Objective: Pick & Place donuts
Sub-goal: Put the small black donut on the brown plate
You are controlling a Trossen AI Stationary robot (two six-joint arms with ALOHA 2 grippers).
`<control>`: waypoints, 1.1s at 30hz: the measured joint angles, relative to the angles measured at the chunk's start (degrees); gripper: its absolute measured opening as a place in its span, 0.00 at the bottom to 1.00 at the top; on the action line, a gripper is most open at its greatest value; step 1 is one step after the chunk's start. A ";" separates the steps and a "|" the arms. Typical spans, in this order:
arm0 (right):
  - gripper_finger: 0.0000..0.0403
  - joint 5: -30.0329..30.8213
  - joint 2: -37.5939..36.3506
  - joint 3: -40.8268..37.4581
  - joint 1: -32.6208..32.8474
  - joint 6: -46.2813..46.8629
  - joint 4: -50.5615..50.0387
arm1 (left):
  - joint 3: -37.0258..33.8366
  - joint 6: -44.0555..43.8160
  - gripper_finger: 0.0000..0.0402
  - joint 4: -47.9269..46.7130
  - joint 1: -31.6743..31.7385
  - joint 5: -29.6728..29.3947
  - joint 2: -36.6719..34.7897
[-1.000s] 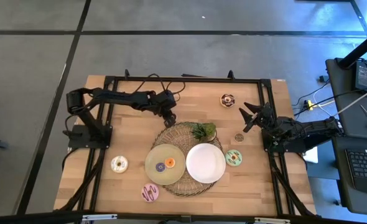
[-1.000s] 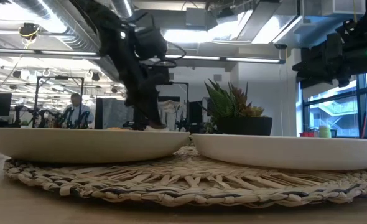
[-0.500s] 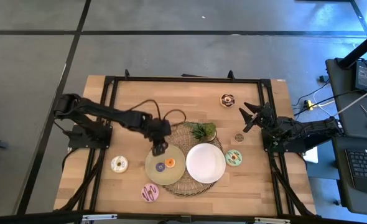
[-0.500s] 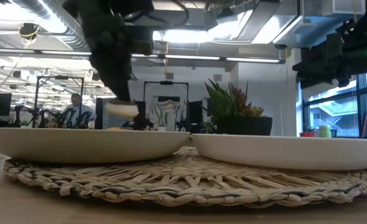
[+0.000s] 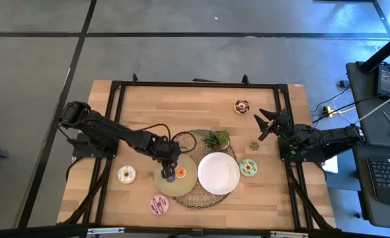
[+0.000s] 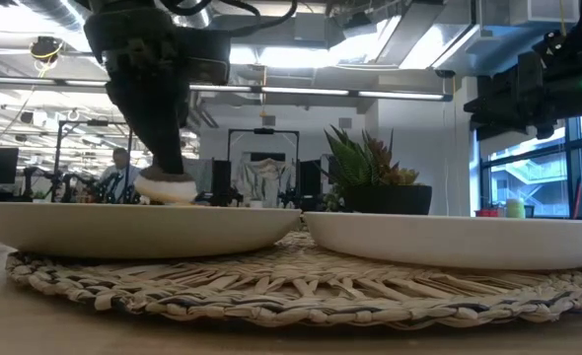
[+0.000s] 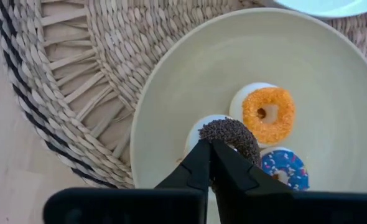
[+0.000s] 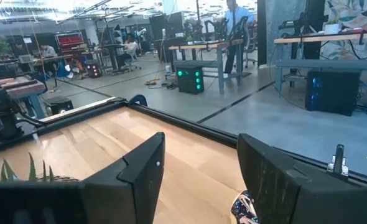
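The left pincer (image 7: 209, 163) is gripping a chocolate-sprinkled donut (image 7: 231, 137) over the beige plate (image 7: 171, 93), joining two there; the right pincer (image 5: 266, 123) is idling spread, while five are waiting on the table (image 5: 142, 106).

Item: woven mat (image 6: 301, 286), round, lying on the desk (image 6: 35, 330) across the near foreground. On it we count two shallow plates: a cream plate (image 6: 133, 225) at left and a white plate (image 6: 459, 240) at right, rims nearly touching. Over the left plate we note the left hand (image 6: 163, 177), dark, reaching down from above with a pale donut (image 6: 168, 187) at its tip. Behind the plates, a spiky green plant (image 6: 370, 173). Far back left, a person (image 6: 121, 176) among workstations.
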 joint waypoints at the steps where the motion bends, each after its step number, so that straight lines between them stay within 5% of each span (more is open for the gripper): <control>1: 0.50 -0.01 0.00 0.00 -0.01 0.04 -0.02 | 0.00 -0.42 0.01 -0.17 -0.24 -0.36 0.05; 33: 0.50 -0.02 0.00 0.00 -0.02 0.24 -0.02 | -0.04 -1.19 0.04 0.34 -2.66 -3.67 6.12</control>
